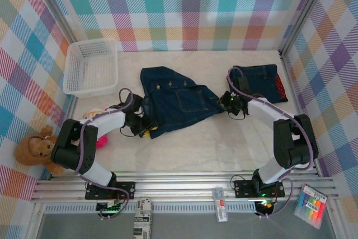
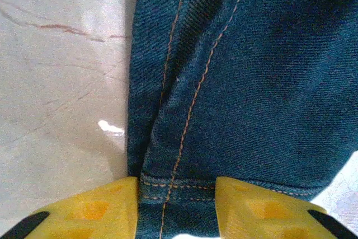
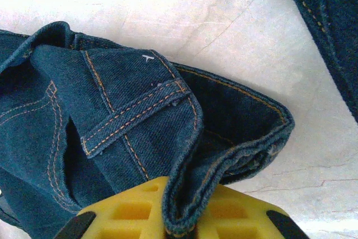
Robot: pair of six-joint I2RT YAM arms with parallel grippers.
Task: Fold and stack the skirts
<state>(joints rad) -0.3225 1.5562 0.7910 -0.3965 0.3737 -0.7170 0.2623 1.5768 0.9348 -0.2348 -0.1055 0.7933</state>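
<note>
Dark blue denim skirt [image 1: 176,100] lies spread and rumpled on the white marbled table [image 1: 196,144], just right of the white plastic mesh basket [image 1: 92,65] and a bit nearer the arms. Denim, so I'd expect medium weight: soft, but with body, and thick stitched seams. It's neither slippery nor fragile, should hold a fold, and will sag if lifted by one corner. Best holds look like the hem and waistband edges, two corners at once. Right gripper [image 3: 179,211] is clamped on a doubled-over edge at the skirt corner farthest from the basket, with a belt loop [image 3: 134,117] just above the fingers. Left gripper [image 2: 176,205] sits at the hem corner on the basket side, yellow fingers [image 2: 100,211] flanking the stitched hem with cloth between them; can't tell if it's actually pinching. Far right of the basket is a folded dark denim skirt [image 1: 254,76] lying on a red skirt with white dots [image 1: 281,89], probably the stack target. Nearer the arms than the basket are a brown plush toy [image 1: 36,149] and a pink plush toy [image 1: 102,141] tucked by the left arm. Nothing lies between skirt and stack. Right arm's forearm runs close by the stack, so a fold swing could nudge it.
</note>
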